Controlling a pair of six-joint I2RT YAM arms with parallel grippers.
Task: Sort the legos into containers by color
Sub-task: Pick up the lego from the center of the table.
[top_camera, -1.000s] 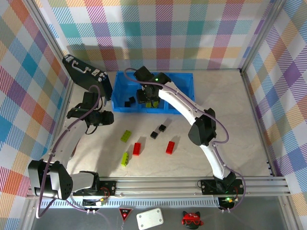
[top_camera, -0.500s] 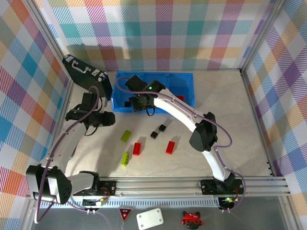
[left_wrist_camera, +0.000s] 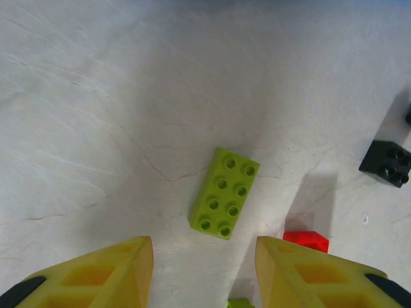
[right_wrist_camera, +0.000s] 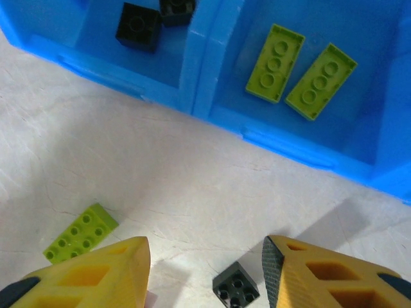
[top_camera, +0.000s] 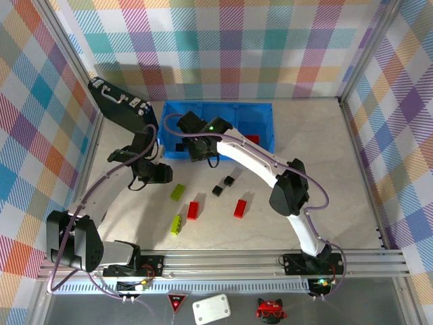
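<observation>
Two lime legos [right_wrist_camera: 275, 63] in containers [right_wrist_camera: 289, 144] | both jaws open, empty | lime brick [left_wrist_camera: 224, 192] near left jaws

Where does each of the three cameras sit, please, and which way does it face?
Top external: above and behind the arm bases, looking down on the table; left arm and right arm show.
Left wrist: on the left arm, looking down at a green brick on the table; left fingers at the bottom.
Right wrist: on the right arm, looking down at the near edge of the blue bins; right fingers at the bottom.
Shared: top and right wrist both show the blue bins.
</observation>
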